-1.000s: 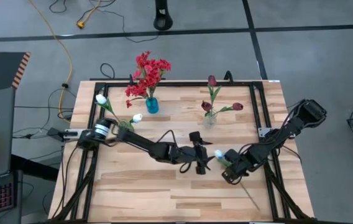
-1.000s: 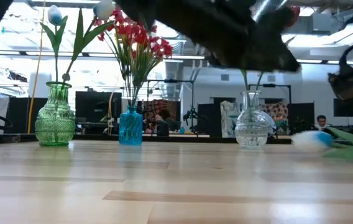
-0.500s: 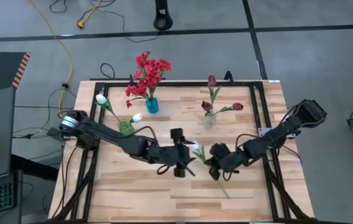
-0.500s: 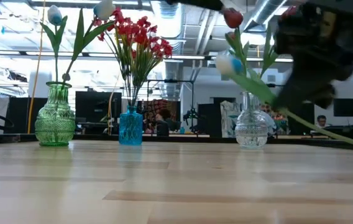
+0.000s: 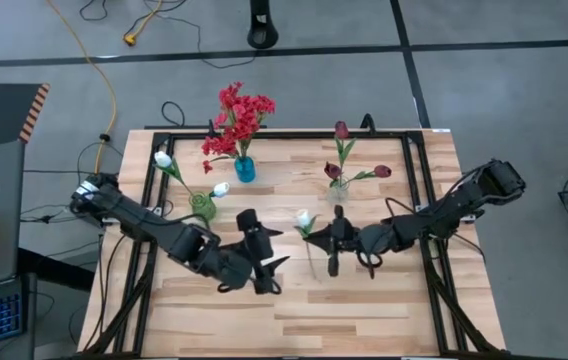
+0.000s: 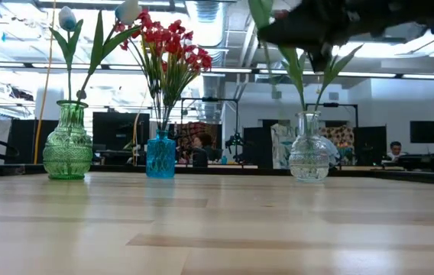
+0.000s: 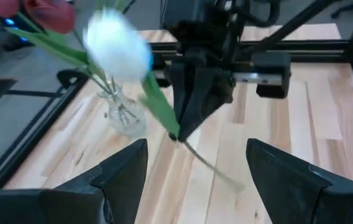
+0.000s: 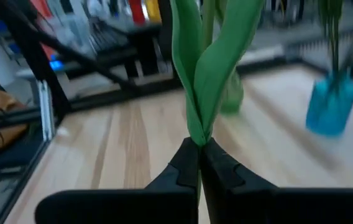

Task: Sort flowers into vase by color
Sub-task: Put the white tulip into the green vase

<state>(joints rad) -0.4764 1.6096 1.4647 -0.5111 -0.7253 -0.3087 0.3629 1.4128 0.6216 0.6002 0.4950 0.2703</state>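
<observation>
White tulip (image 5: 304, 218): we judge it light and floppy; right end effector (image 5: 330, 243) grasps its stem, left end effector (image 5: 260, 262) released nearby.

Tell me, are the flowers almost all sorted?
Nearly, it seems. The red flowers stand in the blue vase, maroon tulips in the clear vase, and two white tulips in the green vase. The right gripper holds one more white tulip by its stem, fingers shut. The open left gripper waits nearby. That tulip still needs the green vase.
</observation>
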